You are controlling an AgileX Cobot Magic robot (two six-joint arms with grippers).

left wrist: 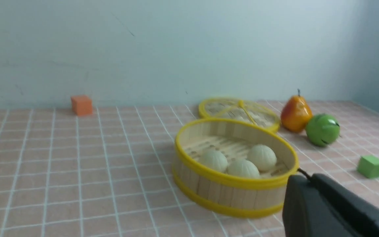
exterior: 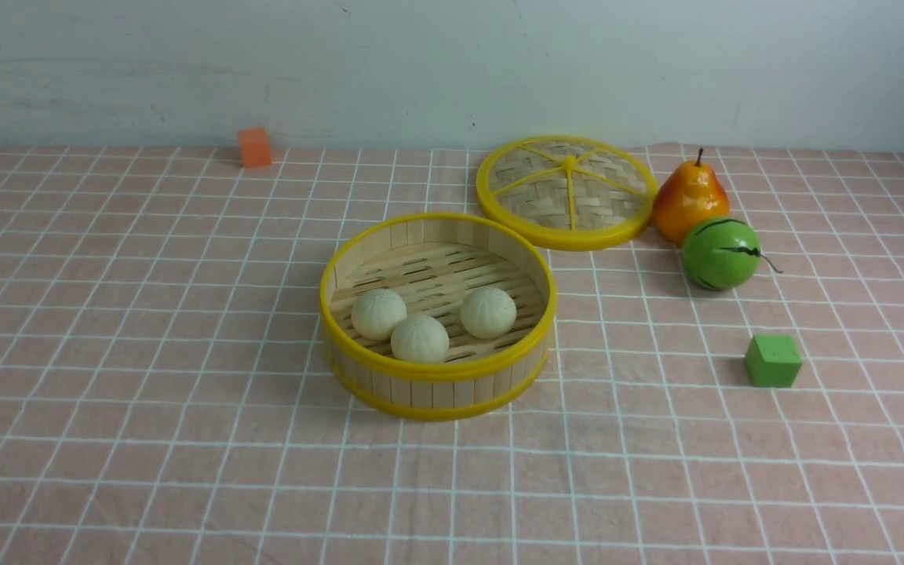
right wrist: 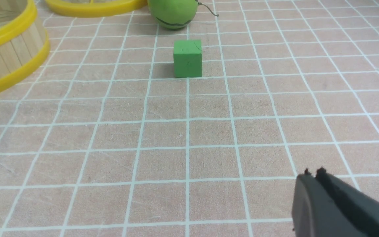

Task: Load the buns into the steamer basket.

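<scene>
The steamer basket (exterior: 436, 375) stands at the table's middle. All three buns lie on its slatted floor: one on the left (exterior: 378, 314), one at the front (exterior: 419, 338), one on the right (exterior: 487, 311). They also show in the left wrist view (left wrist: 243, 168), inside the basket (left wrist: 232, 197). My left gripper (left wrist: 308, 177) is shut and empty, high and well back from the basket on the near left. My right gripper (right wrist: 313, 173) is shut and empty above bare cloth, near of the green cube (right wrist: 187, 58). It is out of the front view.
The flat woven lid (exterior: 567, 191) lies behind the basket to the right. An orange-yellow pear (exterior: 689, 200) and a green striped melon ball (exterior: 720, 253) sit beside it. A green cube (exterior: 772, 361) is at the right, an orange cube (exterior: 254, 147) by the back wall.
</scene>
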